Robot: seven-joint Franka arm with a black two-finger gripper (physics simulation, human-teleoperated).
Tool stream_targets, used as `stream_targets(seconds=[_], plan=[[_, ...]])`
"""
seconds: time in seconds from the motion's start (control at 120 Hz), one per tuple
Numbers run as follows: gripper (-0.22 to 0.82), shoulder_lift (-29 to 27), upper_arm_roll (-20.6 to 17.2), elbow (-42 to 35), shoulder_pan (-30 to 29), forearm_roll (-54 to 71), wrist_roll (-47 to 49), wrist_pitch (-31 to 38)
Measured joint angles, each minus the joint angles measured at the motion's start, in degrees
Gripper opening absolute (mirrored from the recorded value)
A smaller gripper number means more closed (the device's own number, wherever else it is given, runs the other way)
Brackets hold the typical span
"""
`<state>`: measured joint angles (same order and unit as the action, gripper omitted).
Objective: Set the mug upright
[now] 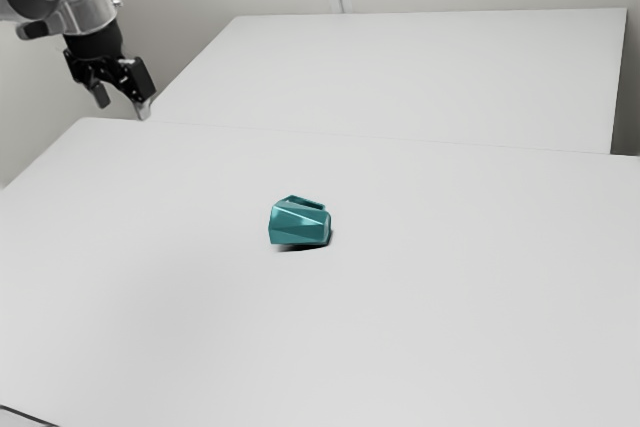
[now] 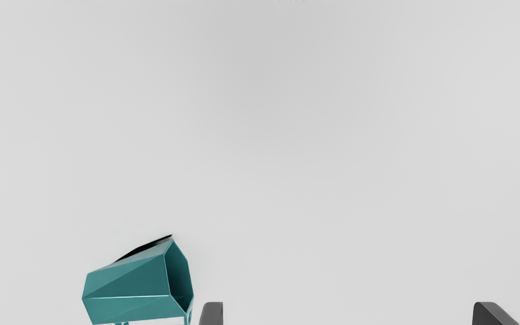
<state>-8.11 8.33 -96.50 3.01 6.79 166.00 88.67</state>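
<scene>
Exterior view's left: my gripper (image 1: 123, 110) hangs spread, well apart from the teal mug (image 1: 299, 225) lying on its side, handle (image 1: 309, 202) seemingly on the far side.

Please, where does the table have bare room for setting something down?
Bare table: from the mug to the exterior view's right edge, and between mug and gripper. Taken: the mug's spot; a dark line at the lower-left corner.
</scene>
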Motion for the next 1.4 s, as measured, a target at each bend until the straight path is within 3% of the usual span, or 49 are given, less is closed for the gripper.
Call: stream_targets(seconds=[0.358,0.575,0.858,1.4], plan=[[0.6,-0.75,-0.37,-3.14,-0.87,-1.08,0.0,2.15],[0.6,1.02,-0.33,-10.12,-4.88,-15.27,0.0,6.09],[0.6,8.78,-0.33,-14.74,-7.28,-32.59,0.0,11.48],[0.6,24.2,-0.32,-13.45,-7.52,-50.61,0.0,20.36]])
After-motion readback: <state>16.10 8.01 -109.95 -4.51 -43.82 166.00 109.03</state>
